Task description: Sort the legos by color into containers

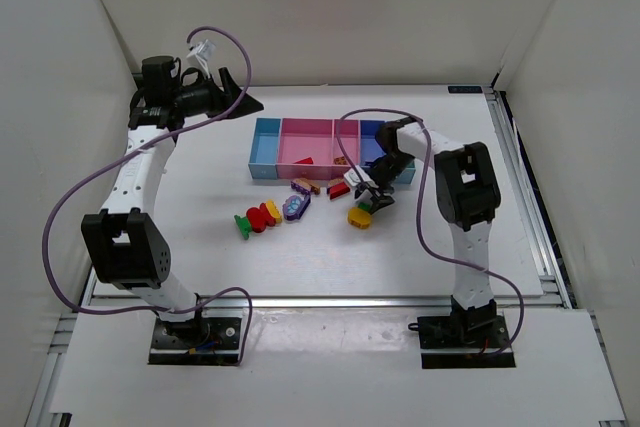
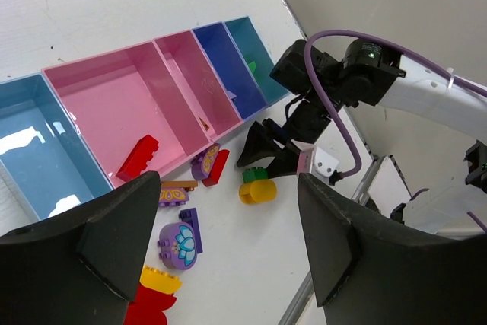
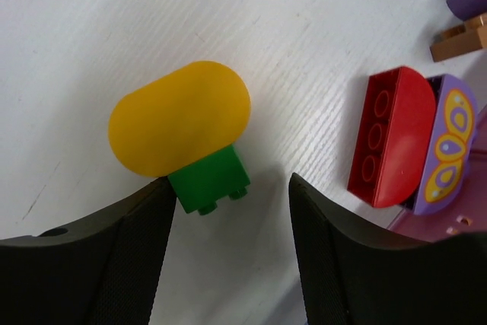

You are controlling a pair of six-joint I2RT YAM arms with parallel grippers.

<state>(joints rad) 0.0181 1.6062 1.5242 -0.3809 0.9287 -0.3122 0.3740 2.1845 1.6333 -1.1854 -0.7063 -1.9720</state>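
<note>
The containers (image 1: 318, 139) are a joined row of light blue, pink and blue bins at the table's middle; they also show in the left wrist view (image 2: 106, 108). A red lego (image 2: 138, 156) lies in the big pink bin. A yellow rounded lego (image 3: 179, 117) with a green brick (image 3: 211, 176) attached lies on the table. My right gripper (image 3: 228, 186) is open and low over it, with the green brick between the jaws against the left finger (image 3: 114, 256). My left gripper (image 1: 238, 99) is open and empty, raised high at the back left.
Loose pieces lie in front of the bins: a red half-round (image 3: 388, 135) beside a purple butterfly piece (image 3: 449, 146), a purple flower oval (image 2: 179, 245), an orange-purple piece (image 1: 305, 185), and a green, red and yellow cluster (image 1: 255, 219). White walls enclose the table.
</note>
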